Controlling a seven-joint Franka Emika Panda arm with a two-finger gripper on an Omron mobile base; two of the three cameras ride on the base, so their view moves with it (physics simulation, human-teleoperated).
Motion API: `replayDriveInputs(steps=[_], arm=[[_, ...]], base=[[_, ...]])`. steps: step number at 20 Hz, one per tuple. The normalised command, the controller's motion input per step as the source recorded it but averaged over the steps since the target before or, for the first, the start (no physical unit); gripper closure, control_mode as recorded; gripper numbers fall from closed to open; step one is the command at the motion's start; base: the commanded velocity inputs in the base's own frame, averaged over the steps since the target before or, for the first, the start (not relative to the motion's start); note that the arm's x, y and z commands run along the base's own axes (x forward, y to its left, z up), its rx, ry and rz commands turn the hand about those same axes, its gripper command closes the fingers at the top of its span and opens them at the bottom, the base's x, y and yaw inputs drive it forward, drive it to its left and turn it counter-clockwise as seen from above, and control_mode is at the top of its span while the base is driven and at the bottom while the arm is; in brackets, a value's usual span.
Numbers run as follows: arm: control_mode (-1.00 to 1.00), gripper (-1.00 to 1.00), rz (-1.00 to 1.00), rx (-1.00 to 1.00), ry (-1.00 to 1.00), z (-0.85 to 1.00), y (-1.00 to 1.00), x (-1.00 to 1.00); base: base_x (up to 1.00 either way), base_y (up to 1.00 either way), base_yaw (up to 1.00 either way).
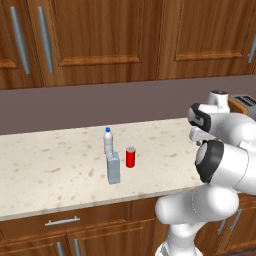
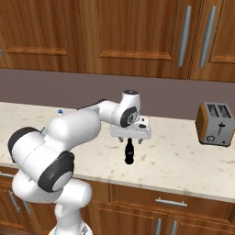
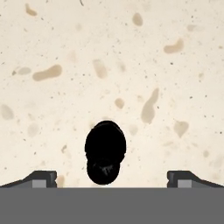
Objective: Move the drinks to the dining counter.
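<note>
three drinks stand clustered on the stone counter [image 1: 60,165], well apart from the arm: the bottle [image 1: 108,140] at the back, the can [image 1: 130,157] at about four o'clock from it, the carton [image 1: 113,168] at six o'clock, nearest the front edge. none has reached the dining counter, so the task looks barely begun. the gripper [image 2: 130,134] hangs over the counter with jaws spread wide and a bottle's top between them, pointing straight down, likely so it can drop onto something from above. a small black bottle [image 2: 130,152] stands directly beneath it; in the hand view it sits at six o'clock between the tips, seen top-down. whether it counts as a drink cannot be told. a toaster [image 2: 215,124] sits at three o'clock, well clear.
</note>
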Motion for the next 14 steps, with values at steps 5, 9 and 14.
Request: replayDriveInputs(steps=[5,9,14], arm=[[-1.0,-1.0,0.0,0.0,0.0,-0.03,0.0,0.21],[-1.0,-1.0,0.0,0.0,0.0,-0.01,0.0,0.09],[-1.0,-1.0,0.0,0.0,0.0,-0.03,0.0,0.0]], base=[[0.0,0.0,0.0],[0.0,0.0,0.0],[0.0,0.0,0.0]])
